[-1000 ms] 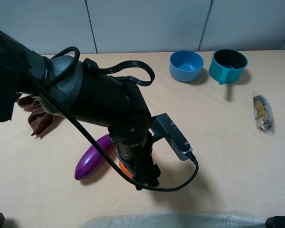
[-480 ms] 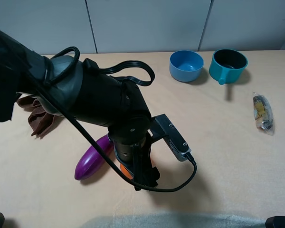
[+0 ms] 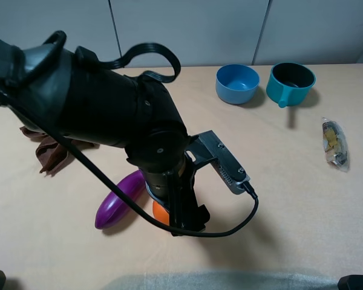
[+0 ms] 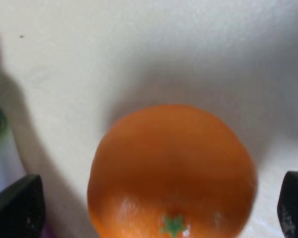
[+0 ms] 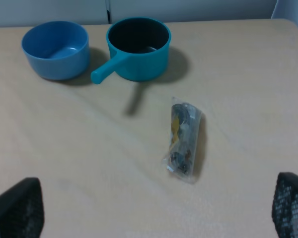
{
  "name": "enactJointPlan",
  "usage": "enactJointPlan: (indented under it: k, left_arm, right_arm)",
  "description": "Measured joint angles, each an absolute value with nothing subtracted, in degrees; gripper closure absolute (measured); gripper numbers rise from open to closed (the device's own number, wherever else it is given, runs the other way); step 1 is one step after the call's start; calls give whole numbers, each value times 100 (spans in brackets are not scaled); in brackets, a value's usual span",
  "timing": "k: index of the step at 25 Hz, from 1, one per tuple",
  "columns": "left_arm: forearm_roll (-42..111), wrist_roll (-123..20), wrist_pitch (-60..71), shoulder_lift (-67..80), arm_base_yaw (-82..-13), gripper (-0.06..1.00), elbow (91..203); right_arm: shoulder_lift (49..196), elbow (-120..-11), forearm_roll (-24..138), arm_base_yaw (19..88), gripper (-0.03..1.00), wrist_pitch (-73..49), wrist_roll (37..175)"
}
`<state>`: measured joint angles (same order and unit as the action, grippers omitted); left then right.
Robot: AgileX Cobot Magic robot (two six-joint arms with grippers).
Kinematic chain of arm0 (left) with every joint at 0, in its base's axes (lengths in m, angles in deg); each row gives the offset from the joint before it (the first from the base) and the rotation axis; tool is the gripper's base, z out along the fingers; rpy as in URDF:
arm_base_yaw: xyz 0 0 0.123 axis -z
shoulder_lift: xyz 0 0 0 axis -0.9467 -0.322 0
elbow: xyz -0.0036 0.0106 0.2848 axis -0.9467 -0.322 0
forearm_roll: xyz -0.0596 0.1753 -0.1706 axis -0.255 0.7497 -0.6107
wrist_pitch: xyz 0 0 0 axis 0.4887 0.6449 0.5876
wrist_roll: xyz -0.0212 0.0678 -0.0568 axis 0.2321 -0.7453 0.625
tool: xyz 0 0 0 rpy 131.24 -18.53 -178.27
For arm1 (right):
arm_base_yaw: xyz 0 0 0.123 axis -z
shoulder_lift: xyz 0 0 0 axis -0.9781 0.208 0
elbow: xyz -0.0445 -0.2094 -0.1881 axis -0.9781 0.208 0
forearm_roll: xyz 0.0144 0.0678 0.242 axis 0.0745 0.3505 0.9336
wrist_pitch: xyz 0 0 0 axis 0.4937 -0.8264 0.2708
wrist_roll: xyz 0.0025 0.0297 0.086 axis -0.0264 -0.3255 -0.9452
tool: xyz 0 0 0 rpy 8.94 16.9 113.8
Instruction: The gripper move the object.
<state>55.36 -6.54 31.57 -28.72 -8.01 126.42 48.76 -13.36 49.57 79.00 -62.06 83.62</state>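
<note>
Looking from the near edge of the worktop (image 3: pixel 290 199), one left end effector (image 3: pixel 184 226) is seen pointing down over one orange fruit (image 3: pixel 160 211), most of which is hidden in the high view by the black arm and its looping cable. In the left wrist view the orange fruit (image 4: pixel 171 173) fills the middle, its green stem dimple turned towards the camera, and it is flanked by the two dark fingers (image 4: pixel 17 208) at the picture's edges. The fingers are spread apart, with a gap visible on each side of the fruit, so no contact can be made out. One purple eggplant (image 3: pixel 120 198) lies just beside the fruit, on the left of the high view, partly covered by the arm. One grey metal bracket (image 3: pixel 225 163) is carried on the wrist, projecting to the right.

Further back on the left, one brown cloth (image 3: pixel 45 148) is largely blocked by the arm. On the right side, well apart from the fruit, one clear packet (image 3: pixel 334 144) lies alone; it is also seen in the right wrist view (image 5: pixel 183 141). The right end effector (image 5: pixel 149 218) is shown only by two dark fingertips at the lower corners of that view, held wide apart over bare worktop.

At the far edge, one blue bowl (image 3: pixel 237 83) and one teal handled pot (image 3: pixel 290 83) stand just beside each other.
</note>
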Motion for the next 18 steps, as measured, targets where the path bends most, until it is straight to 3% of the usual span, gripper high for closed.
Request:
enactJointPlan:
  k: [18]
  left_arm:
    - [5295, -290, 4368, -1356, -808, -2, 12640]
  right_arm:
    - [4876, -1336, 4957, 7900, 28, -6206, 8362]
